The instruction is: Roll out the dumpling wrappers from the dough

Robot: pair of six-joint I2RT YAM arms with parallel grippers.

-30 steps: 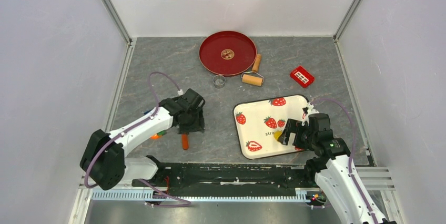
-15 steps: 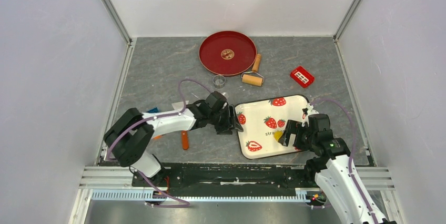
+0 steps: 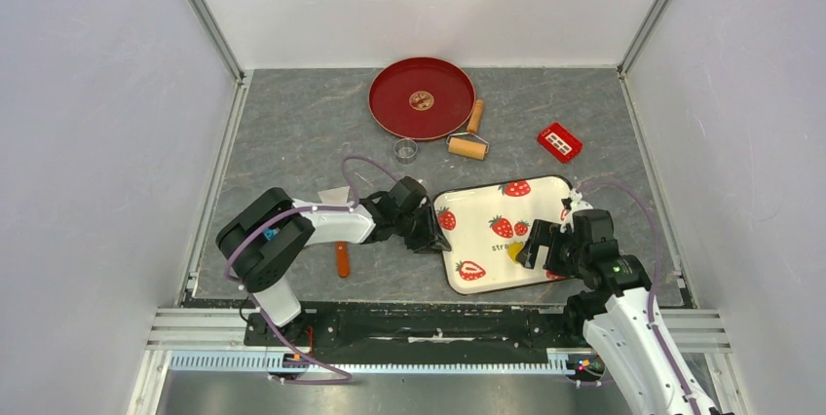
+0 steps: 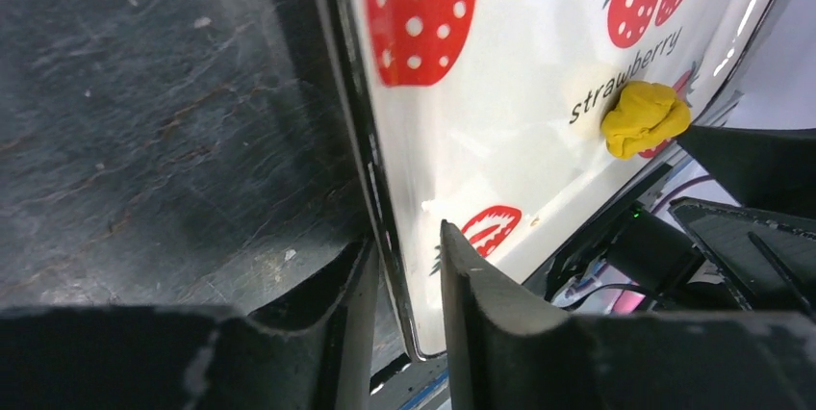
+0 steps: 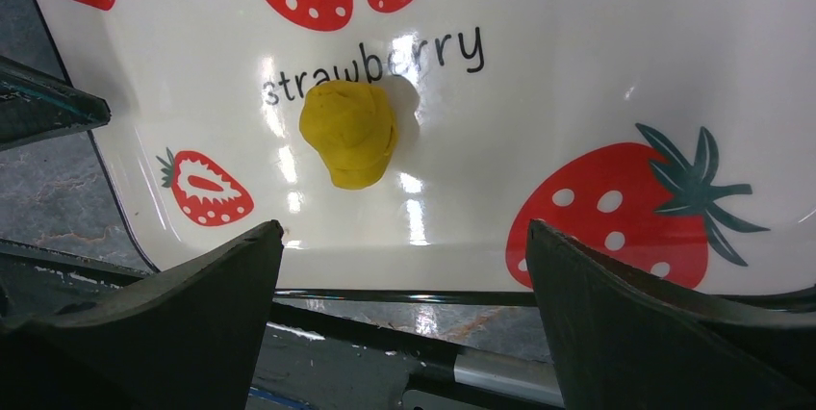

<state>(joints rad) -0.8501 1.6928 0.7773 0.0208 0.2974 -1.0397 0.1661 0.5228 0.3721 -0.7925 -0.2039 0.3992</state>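
One grey table [image 3: 292, 132], strawberry tray [image 3: 479, 204] at near right: L gripper [image 4: 402, 237] straddles tray's left rim, jaws narrow, one finger each side, can't tell if pinching. R gripper [image 5: 404, 227] is spread wide over tray's near edge, touching nothing. Far end: red plate [image 3: 394, 111], wooden roller [image 3: 469, 145] just beside its right rim; yellow dough lump [image 5: 348, 131] sits on tray at the "strawberry" lettering, apart from R fingers; small round emblem is printed at plate centre.

My two grippers, left gripper [image 4: 405, 287] and right gripper [image 5: 404, 233], one strawberry tray [image 3: 477, 206], one dough lump [image 5: 348, 131], one red plate [image 3: 394, 103], one wooden roller [image 3: 469, 147], one ring cutter [image 3: 399, 150], one red box [image 3: 559, 141], one orange stick [image 3: 342, 260]
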